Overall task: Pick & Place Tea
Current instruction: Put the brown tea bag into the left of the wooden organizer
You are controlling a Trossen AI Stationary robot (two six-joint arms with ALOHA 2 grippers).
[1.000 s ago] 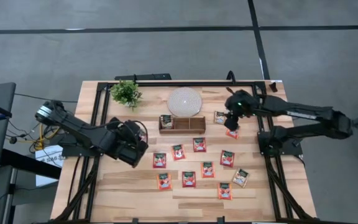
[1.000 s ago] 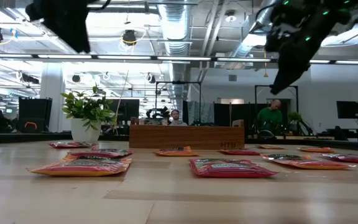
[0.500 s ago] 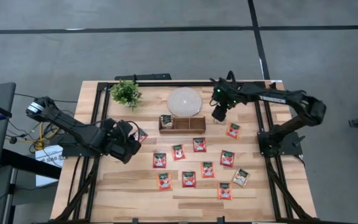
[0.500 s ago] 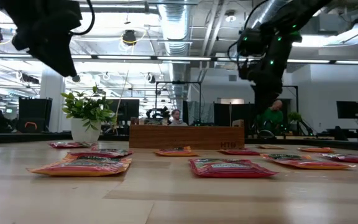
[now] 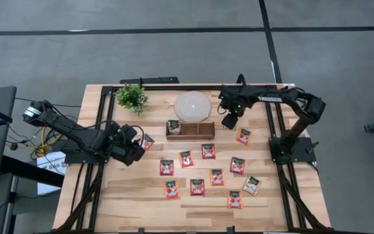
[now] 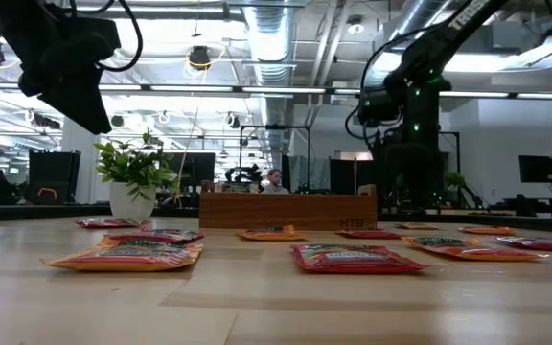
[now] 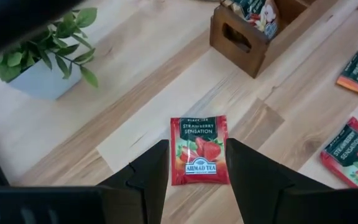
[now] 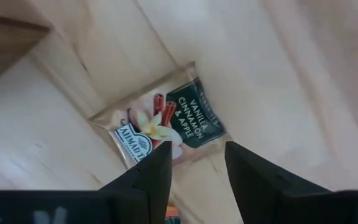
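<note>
Flat tea sachets lie scattered on the wooden table; most are red [image 5: 197,187], and one by the front right is beige [image 5: 250,186]. My left gripper [image 5: 135,147] hangs open at the table's left, slanting down over a red strawberry sachet [image 7: 199,151]. In the wrist view that sachet shows between its fingers. My right gripper [image 5: 229,119] points straight down, open, just right of the brown wooden tray [image 5: 190,129]. It hovers over a beige vanilla sachet [image 8: 166,121], which it hides in the high view. Both sachets lie flat on the table.
The tray holds a few sachets in its left compartment [image 5: 174,126]. A round white disc [image 5: 193,106] lies behind it, and a small potted plant [image 5: 132,97] stands at the far left. A red sachet [image 5: 243,136] lies just right of my right gripper.
My left gripper has drawn back toward the table's left edge and sunk, uncovering the red strawberry sachet. My right gripper has swung from over a red sachet toward the tray and the far edge. It has come down and tipped to point straight down over the beige sachet.
</note>
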